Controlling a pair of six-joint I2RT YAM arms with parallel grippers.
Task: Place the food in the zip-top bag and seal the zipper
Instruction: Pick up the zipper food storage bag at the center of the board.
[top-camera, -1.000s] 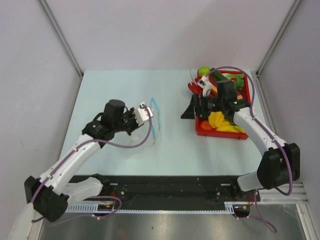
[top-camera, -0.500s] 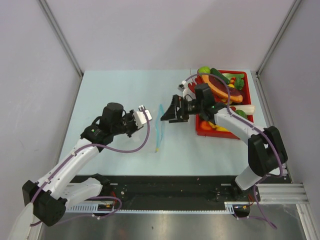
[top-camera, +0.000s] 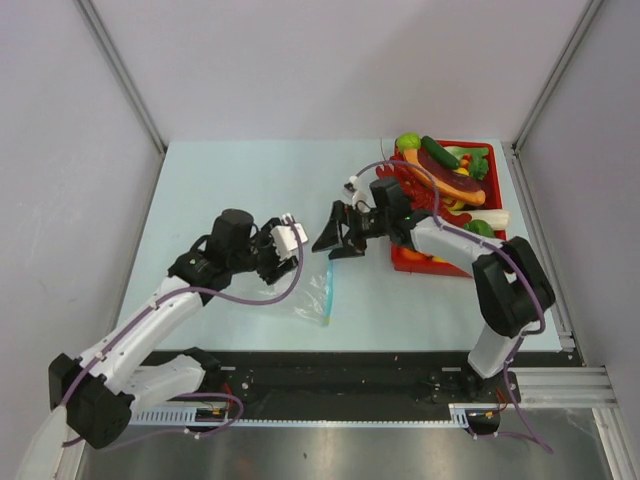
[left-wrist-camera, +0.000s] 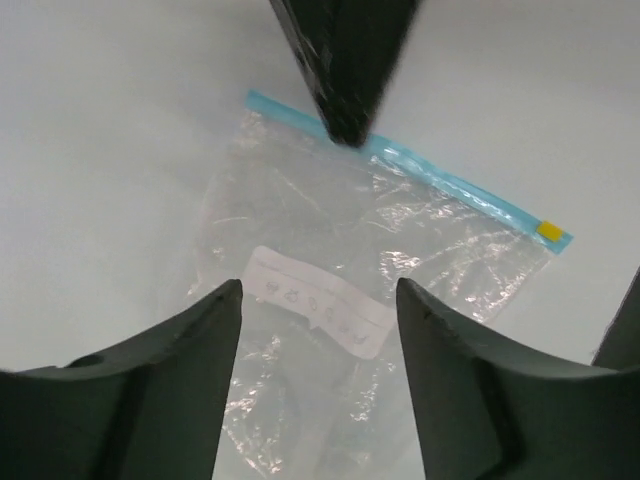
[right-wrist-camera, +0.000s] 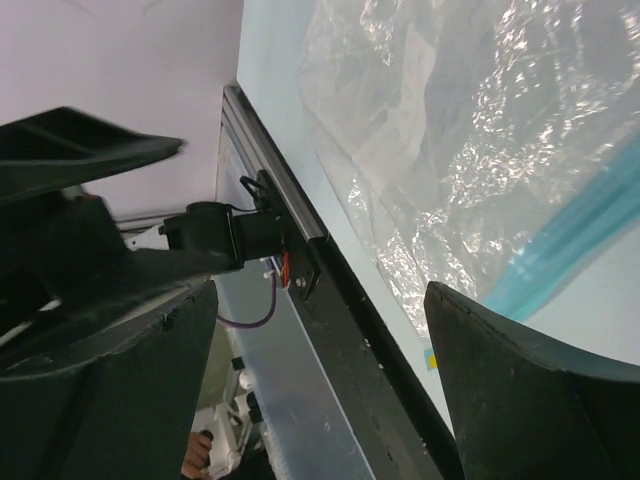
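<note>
The clear zip-top bag (top-camera: 316, 298) lies flat on the table between the two arms. In the left wrist view it (left-wrist-camera: 330, 230) shows a white label patch, with the light blue zipper (left-wrist-camera: 430, 178) along its far edge. My left gripper (top-camera: 290, 246) hovers open over the bag (left-wrist-camera: 318, 292) with nothing between its fingers. My right gripper (top-camera: 338, 240) is open and empty just beyond the zipper edge, and its wrist view (right-wrist-camera: 322, 295) shows the bag (right-wrist-camera: 470, 120) and the zipper (right-wrist-camera: 575, 235). The food (top-camera: 440, 175) is piled in the red tray (top-camera: 420, 266).
The red tray stands at the back right, holding a green round fruit (top-camera: 407, 142) and a dark green cucumber (top-camera: 440, 153) among other pieces. Grey walls close the table on three sides. A black rail (top-camera: 330, 370) runs along the near edge.
My left gripper has opened and let go of the bag, which dropped from upright to flat on the table. My right gripper has swung left from the tray to the bag.
</note>
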